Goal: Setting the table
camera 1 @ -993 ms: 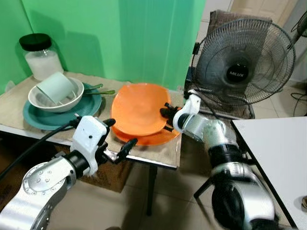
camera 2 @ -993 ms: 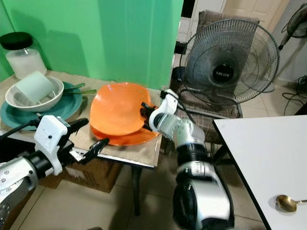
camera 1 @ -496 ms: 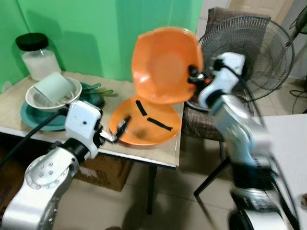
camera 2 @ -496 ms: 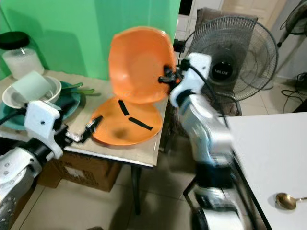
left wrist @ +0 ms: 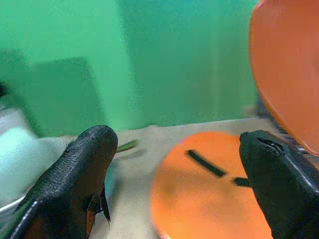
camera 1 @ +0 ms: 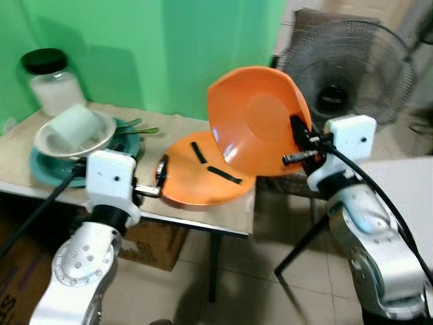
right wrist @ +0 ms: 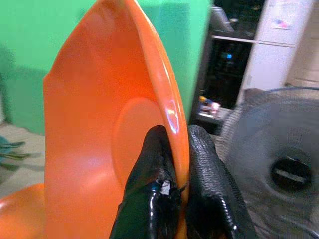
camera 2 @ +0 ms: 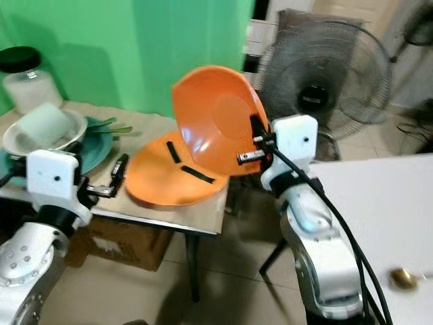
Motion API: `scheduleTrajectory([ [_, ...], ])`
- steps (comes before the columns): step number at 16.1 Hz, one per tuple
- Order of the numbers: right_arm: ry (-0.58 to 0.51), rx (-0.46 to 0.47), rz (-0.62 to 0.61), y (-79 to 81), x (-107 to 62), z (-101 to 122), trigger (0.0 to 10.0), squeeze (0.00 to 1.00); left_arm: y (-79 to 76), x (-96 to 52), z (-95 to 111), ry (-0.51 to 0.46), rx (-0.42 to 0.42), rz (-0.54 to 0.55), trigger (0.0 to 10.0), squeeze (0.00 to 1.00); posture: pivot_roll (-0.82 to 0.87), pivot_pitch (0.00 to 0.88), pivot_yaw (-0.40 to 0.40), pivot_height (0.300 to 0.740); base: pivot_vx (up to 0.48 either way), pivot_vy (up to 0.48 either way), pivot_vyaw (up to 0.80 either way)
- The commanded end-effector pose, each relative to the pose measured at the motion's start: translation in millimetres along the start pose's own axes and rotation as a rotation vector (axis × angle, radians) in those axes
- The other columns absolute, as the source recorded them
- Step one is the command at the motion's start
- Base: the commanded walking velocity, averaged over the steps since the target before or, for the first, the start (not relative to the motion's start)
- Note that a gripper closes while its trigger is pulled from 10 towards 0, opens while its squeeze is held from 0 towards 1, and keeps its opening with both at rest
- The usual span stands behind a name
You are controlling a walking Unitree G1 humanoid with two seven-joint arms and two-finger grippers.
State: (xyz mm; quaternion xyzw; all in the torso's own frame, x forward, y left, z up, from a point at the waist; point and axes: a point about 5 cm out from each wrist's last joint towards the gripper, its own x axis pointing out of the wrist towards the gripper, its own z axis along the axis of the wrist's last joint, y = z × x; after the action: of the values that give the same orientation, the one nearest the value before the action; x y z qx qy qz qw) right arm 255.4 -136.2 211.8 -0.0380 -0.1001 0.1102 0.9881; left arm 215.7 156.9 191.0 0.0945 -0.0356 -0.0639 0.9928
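Note:
My right gripper (camera 1: 298, 139) is shut on the rim of an orange plate (camera 1: 257, 122), which it holds steeply tilted in the air past the right end of the cloth-covered table (camera 1: 20, 145). In the right wrist view both fingers (right wrist: 149, 164) pinch that rim. A second orange plate (camera 1: 203, 186) lies flat on the table with two black strips (camera 1: 223, 175) on it. My left gripper (camera 1: 160, 177) is open at this plate's left edge, its fingers (left wrist: 79, 174) wide apart with nothing between them.
At the table's left a white bowl (camera 1: 51, 143) holding a pale cup (camera 1: 73, 123) sits on a teal plate (camera 1: 47, 169), with green utensils (camera 1: 139, 127) and a jar (camera 1: 47, 84) nearby. A fan (camera 1: 352, 68) stands behind. A white table (camera 2: 379, 203) with a spoon (camera 2: 401, 276) is at the right.
My right gripper has lifted the top orange plate off the stack, then swung it down and rightward, off the table's end. The left gripper has drawn back to the lower plate's left edge.

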Motion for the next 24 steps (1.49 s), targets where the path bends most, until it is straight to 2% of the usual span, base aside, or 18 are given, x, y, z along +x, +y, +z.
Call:
scheduleTrajectory([
  [1, -0.04, -0.006, -0.042, -4.3, -6.1, 8.8, 10.0, 0.0, -5.2, -1.5, 0.2, -0.004, 0.001, -0.022, 10.0, 0.0, 0.0, 0.0, -0.024, 0.74, 0.0, 0.0, -0.8],
  [4, -0.029, 0.02, -0.05, -1.1, -9.7, 7.0, 10.0, 0.0, -15.6, -0.4, -0.7, 0.001, -0.016, -0.1, 10.0, 0.0, -0.01, 0.0, -0.021, 0.74, 0.0, 0.0, -0.8],
  [5, -0.026, 0.025, -0.051, 0.3, -10.6, 6.0, 10.0, 0.0, -17.8, -0.7, -5.4, 0.039, -0.002, -0.115, 10.0, 0.0, -0.01, 0.0, -0.022, 0.74, 0.0, 0.0, -0.8],
  [8, 0.013, 0.08, -0.114, -1.7, -9.9, -3.3, 10.0, 0.0, -19.0, 3.5, -6.3, 0.04, 0.0, -0.115, 10.0, 0.0, -0.01, 0.0, -0.017, 0.74, 0.0, 0.0, -0.8],
  [9, 0.021, 0.101, -0.127, -2.3, -10.0, -5.2, 10.0, 0.0, -20.6, 5.0, -5.3, 0.042, -0.025, -0.121, 10.0, 0.0, -0.01, 0.0, -0.016, 0.74, 0.0, 0.0, -0.8],
  [14, 0.041, 0.138, -0.11, 1.8, -8.4, -6.5, 10.0, 0.0, -13.0, 5.7, -8.1, 0.068, -0.127, -0.07, 10.0, 0.0, -0.02, 0.0, -0.01, 0.74, 0.0, 0.0, -0.8],
  [17, 0.047, 0.143, -0.087, 3.2, -5.0, -6.5, 10.0, 0.0, -9.6, 8.8, -7.4, 0.061, -0.13, -0.043, 10.0, 0.0, -0.01, 0.0, -0.021, 0.74, 0.0, 0.0, -0.8],
  [18, 0.049, 0.142, -0.083, 3.6, -4.1, -6.3, 10.0, 0.0, -7.1, 9.7, -6.2, 0.049, -0.115, -0.015, 10.0, 0.0, -0.01, 0.0, -0.025, 0.74, 0.0, 0.0, -0.8],
  [19, 0.053, 0.15, -0.068, 5.2, -1.7, -6.0, 10.0, 0.0, -0.1, 10.6, -6.1, 0.035, -0.084, 0.064, 10.0, 0.0, -0.01, 0.0, -0.033, 0.74, 0.0, 0.0, -0.8],
  [20, 0.055, 0.155, -0.065, 5.6, -1.4, -5.9, 10.0, 0.0, 1.0, 10.6, -6.2, 0.033, -0.077, 0.075, 10.0, 0.0, -0.01, 0.0, -0.033, 0.74, 0.0, 0.0, -0.8],
  [22, 0.067, 0.163, -0.032, 9.0, 1.0, -6.3, 10.0, 0.0, 1.2, 9.2, -8.2, 0.047, -0.062, 0.022, 10.0, 0.0, 0.0, 0.0, -0.041, 0.74, 0.0, 0.0, -0.8],
  [24, 0.082, 0.198, -0.055, 6.6, 3.6, -8.9, 10.0, 0.0, 1.8, 8.5, -7.9, 0.052, -0.08, -0.004, 10.0, 0.0, 0.0, 0.0, -0.047, 0.74, 0.0, 0.0, -0.8],
])
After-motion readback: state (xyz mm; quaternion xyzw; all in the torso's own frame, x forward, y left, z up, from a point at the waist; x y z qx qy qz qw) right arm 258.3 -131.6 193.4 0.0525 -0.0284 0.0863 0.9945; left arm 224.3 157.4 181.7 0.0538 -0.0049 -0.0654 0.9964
